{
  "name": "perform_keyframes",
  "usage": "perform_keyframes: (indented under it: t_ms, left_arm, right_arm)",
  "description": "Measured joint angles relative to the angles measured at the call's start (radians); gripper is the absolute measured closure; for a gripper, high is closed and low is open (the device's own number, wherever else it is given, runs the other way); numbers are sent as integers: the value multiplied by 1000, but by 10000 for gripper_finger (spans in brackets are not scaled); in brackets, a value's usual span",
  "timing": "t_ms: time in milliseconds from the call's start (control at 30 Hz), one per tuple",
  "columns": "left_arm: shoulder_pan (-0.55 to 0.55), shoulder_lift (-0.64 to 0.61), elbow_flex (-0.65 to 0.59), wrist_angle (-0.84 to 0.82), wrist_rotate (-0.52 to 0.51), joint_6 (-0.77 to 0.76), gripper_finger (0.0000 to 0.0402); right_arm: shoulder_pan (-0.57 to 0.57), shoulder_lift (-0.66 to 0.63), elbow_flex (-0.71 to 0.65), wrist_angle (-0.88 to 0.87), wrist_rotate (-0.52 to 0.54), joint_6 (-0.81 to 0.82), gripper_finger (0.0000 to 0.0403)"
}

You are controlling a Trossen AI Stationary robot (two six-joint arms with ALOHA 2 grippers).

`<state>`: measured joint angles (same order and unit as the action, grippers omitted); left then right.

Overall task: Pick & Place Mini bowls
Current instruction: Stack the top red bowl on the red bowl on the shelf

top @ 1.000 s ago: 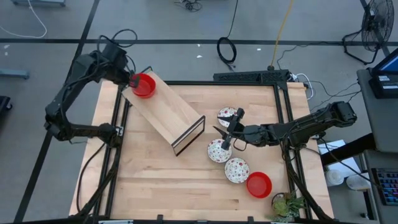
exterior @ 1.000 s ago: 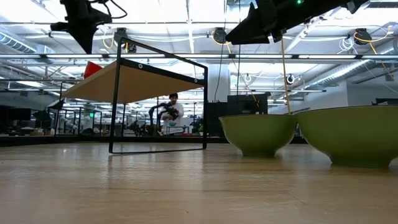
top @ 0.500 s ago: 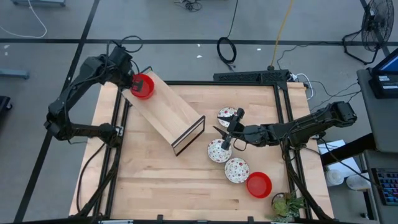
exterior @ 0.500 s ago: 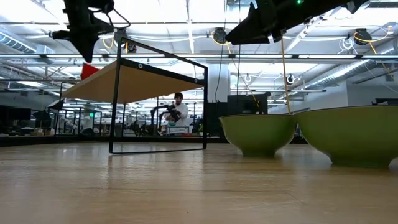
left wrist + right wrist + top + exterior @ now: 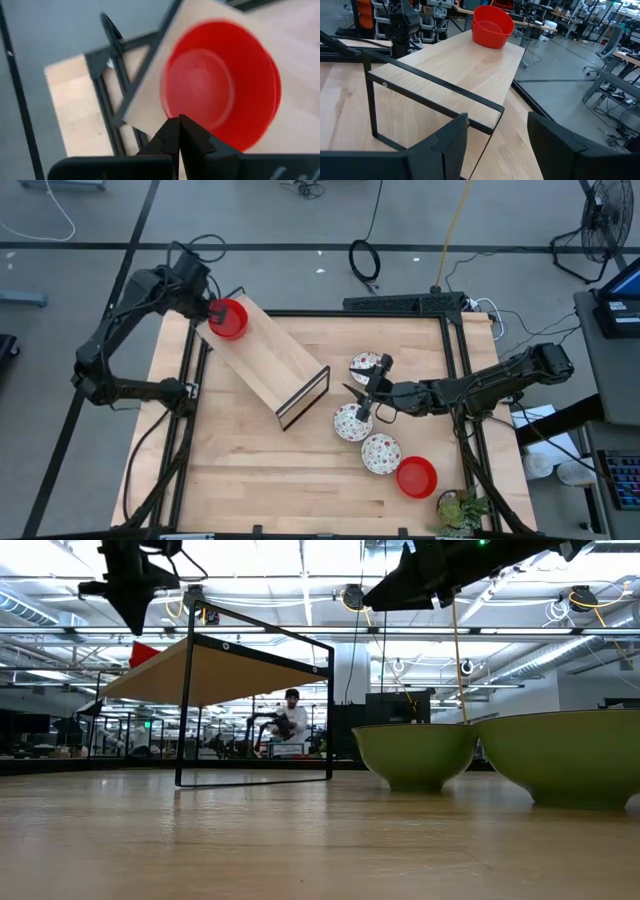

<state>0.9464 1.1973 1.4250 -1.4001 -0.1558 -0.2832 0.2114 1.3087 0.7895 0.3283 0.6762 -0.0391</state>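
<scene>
Two plain red mini bowls [image 5: 492, 20] sit stacked on the far-left end of a raised wooden shelf [image 5: 265, 360]; the stack [image 5: 229, 318] fills the left wrist view [image 5: 220, 85]. My left gripper [image 5: 179, 122] is shut, its tips over the stack's rim, and it hangs above the stack in the low view [image 5: 133, 625]. Three white red-patterned bowls [image 5: 366, 366], [image 5: 352, 422], [image 5: 381, 454] and one red bowl [image 5: 417, 477] rest on the table. My right gripper [image 5: 365, 395] hovers open above the patterned bowls [image 5: 495, 145]. My left gripper's shut fingertips [image 5: 172, 131] stand over the rim of the red stack [image 5: 235, 142], coming from above and the table's left. Whether they touch the rim I cannot tell.
The shelf is a wooden board on a black metal frame [image 5: 255, 705], set diagonally across the table's left half. Two bowls [image 5: 415, 752], [image 5: 565, 765] loom close in the low view. A small plant [image 5: 458, 510] stands at the near right corner. A person shows in the room beyond [image 5: 290, 720].
My left gripper has dipped a little toward the red bowls, then drawn back up and slightly sideways. The red stack has stayed on the shelf's end.
</scene>
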Motion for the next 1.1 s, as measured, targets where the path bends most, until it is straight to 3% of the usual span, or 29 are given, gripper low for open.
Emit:
perform_keyframes:
  t_ms: [200, 567, 867, 1100]
  left_arm:
    - [0, 2, -68, 15, -13, 15, 392]
    - [0, -1, 21, 27, -37, 10, 392]
    - [0, 18, -64, 69, -56, -18, 392]
    - [0, 39, -62, 115, -63, -7, 391]
  right_arm:
    - [0, 0, 0, 0, 0, 0, 211]
    - [-1, 0, 0, 10, 1, -2, 211]
    - [0, 0, 0, 11, 1, -2, 211]
    - [0, 0, 0, 11, 1, -6, 211]
